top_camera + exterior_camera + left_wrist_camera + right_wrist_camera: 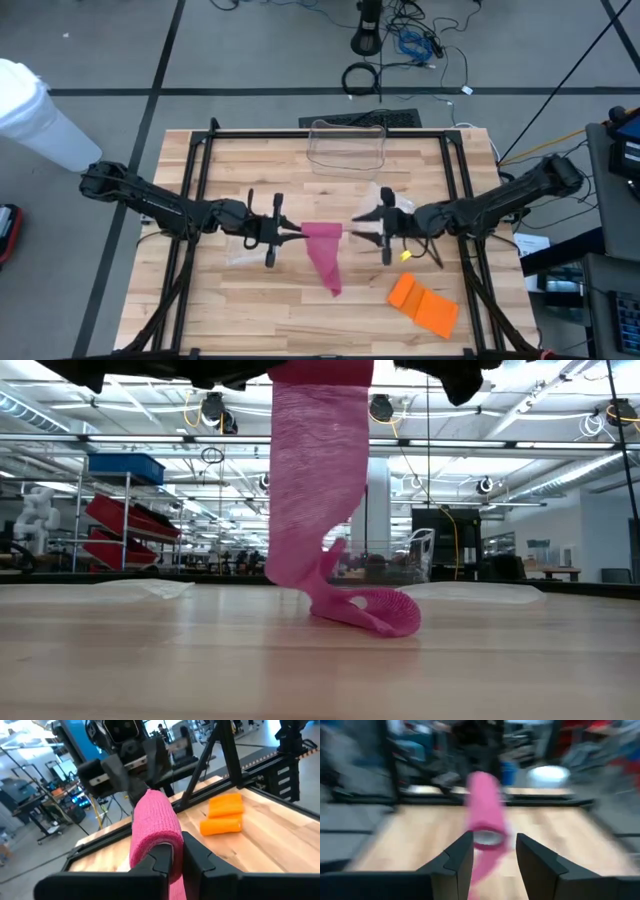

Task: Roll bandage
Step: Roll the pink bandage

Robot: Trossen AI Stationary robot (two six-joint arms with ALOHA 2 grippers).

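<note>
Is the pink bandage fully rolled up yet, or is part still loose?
Partly loose. The pink bandage hangs as a flat strip from its rolled top end, and its tail lies crumpled on the table.

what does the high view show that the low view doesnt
Only the high view clearly shows both arms: the left gripper shut on the pink bandage, the right gripper open beside its other end. It also shows the orange bandage and the clear container at the table's far edge.

Only the low view shows the bandage's tail hanging down and curling loosely on the table.

Both show the pink bandage raised between the arms, its tail reaching the wood.
</note>
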